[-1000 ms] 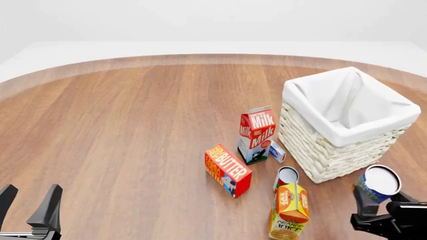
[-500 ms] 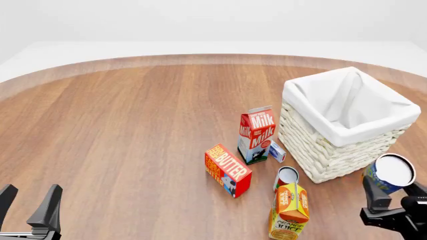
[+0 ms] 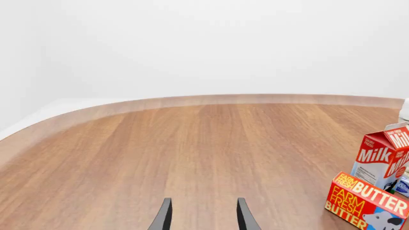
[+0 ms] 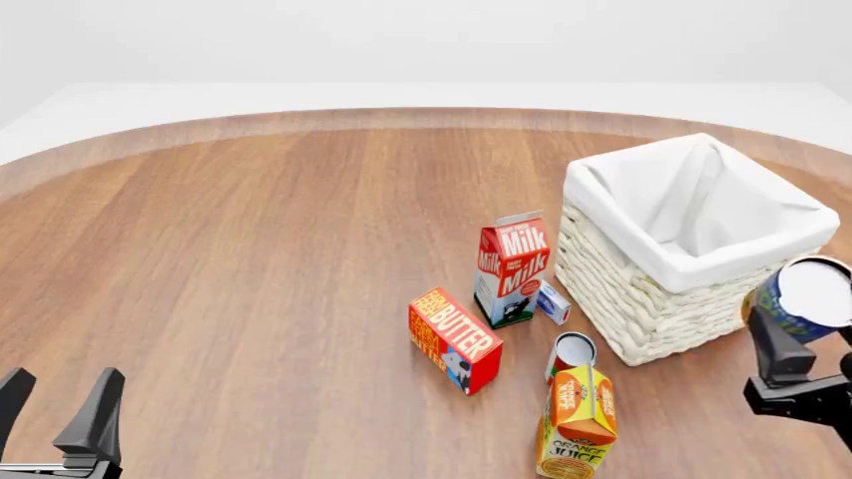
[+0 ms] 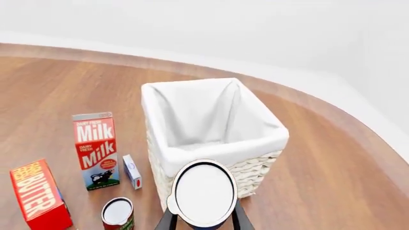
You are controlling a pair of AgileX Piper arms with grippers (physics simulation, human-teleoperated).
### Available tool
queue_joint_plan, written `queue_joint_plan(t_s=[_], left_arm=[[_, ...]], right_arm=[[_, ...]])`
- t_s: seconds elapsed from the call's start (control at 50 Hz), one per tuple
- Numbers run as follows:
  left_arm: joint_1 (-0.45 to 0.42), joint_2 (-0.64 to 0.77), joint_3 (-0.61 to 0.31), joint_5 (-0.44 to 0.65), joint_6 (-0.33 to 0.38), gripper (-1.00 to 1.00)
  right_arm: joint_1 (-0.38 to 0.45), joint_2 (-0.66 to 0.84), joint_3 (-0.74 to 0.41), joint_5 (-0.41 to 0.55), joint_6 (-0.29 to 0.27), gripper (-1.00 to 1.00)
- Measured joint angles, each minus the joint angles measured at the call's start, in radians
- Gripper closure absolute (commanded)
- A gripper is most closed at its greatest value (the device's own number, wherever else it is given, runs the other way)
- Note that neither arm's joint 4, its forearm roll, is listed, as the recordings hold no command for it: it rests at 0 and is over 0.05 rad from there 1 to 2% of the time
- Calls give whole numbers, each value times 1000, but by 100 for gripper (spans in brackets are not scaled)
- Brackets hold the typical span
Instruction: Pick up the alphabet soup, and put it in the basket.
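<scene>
Risk of rim strike noted. Alphabet soup (image 4: 804, 297) clamped between jaws of right gripper (image 4: 796, 351), held clear of the table (image 4: 266, 259), just beside the near-right wall of the basket (image 4: 639, 299) and outside it. In the right wrist view, can top (image 5: 204, 190) seen level with or only slightly above the cloth-lined rim; exact clearance not determinable from these views. Judged hazards as follows. Sideways travel at present height likely to catch the folded lining or the wicker wall, shoving or tipping the light basket. Grip appears low on the can body, silver lid tilted toward the camera; tilt under contact could loosen the hold and drop the can outside. Early release near the rim liable to bounce off the edge onto the table. Milk carton (image 4: 513, 267), butter box (image 4: 454, 338), orange juice carton (image 4: 577, 422) and slim red can (image 4: 570, 356) standing left of the path, apart from the gripper; low risk unless swung wide. Left gripper (image 4: 56, 419) idle at near-left corner, jaws apart, holding nothing.
</scene>
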Motion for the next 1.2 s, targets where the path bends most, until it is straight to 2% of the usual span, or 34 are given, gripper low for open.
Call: queue_joint_plan(t_s=[0.78,1.2], left_arm=[[0,0,0,0,0,-100],[0,0,0,0,0,-100]], right_arm=[[39,119,-237,69,-46,100],[54,236,-330,60,-59,100]])
